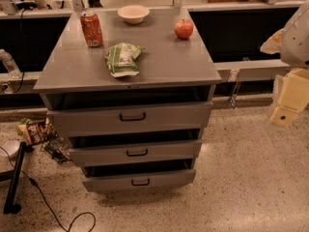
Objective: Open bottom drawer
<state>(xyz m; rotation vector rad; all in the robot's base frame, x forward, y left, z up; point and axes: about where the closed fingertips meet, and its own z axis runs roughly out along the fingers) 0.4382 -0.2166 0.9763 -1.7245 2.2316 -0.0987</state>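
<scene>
Because the gripper (pixel 289 98) hangs at the right edge, well apart from the cabinet (pixel 164 64), spread open, a reach for the bottom drawer (pixel 111 181), lowest by the floor, could hook the look-alike middle drawer handle (pixel 137 152) instead.

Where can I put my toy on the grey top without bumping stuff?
The front right part of the top, between green bag and apple, is bare. Also the front left corner, in front of the can. The bowl crowds the back. The gripper hangs off right.
</scene>
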